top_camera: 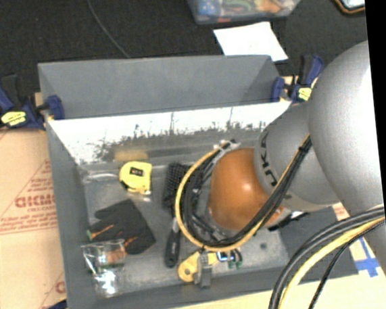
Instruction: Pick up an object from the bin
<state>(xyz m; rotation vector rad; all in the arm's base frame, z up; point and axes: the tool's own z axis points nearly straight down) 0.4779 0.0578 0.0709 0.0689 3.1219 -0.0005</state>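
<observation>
My gripper [204, 273] pokes out below the arm's orange cover, low over the bin's front edge, right of the middle. A small yellow piece [186, 270] lies right against its left side. Whether they touch I cannot tell. A black-handled tool [171, 246] lies just left of that, pointing toward the front. A small blue and green item [229, 258] sits to the gripper's right, partly under the arm.
A black ribbed brush [174, 181] lies behind the arm's cables. A yellow tape measure [136, 175] sits at the back left, a black glove [124, 227] at the left, and a clear plastic cup [105, 260] in the front left corner. The arm covers the bin's right half.
</observation>
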